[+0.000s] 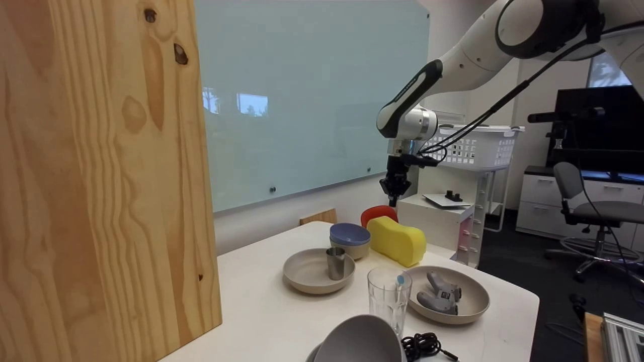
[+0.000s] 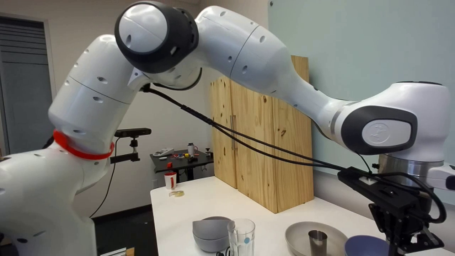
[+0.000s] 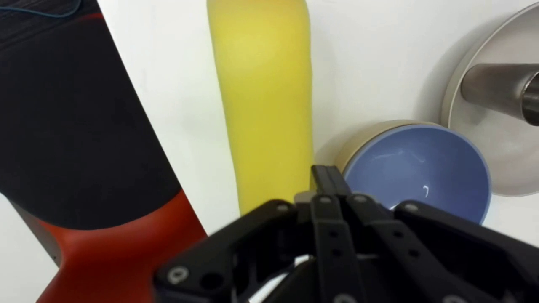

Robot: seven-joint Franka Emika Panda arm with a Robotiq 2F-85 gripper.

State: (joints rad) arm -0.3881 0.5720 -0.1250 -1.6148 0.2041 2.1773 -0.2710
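Observation:
My gripper (image 3: 330, 179) is shut and empty, its fingertips pressed together. In an exterior view the gripper (image 1: 393, 198) points down and hangs above the far end of the white table. In the wrist view its tips lie over the gap between a yellow sponge block (image 3: 269, 92) and a blue bowl (image 3: 421, 168). The blue bowl sits in a beige bowl (image 1: 352, 250). Beside them a beige plate (image 1: 302, 274) holds a metal cup (image 1: 335, 264). The yellow sponge (image 1: 396, 241) stands on its edge. The gripper touches none of these.
A plate (image 1: 475, 299) holds a grey game controller (image 1: 440, 294). A clear glass (image 1: 390, 296), grey bowls (image 1: 359, 342) and a black cable (image 1: 422, 344) are nearby. A wooden cabinet (image 2: 256, 142) stands on the table. A red chair (image 3: 126, 261) is beyond the edge. A mug (image 2: 170, 180) stands farther off.

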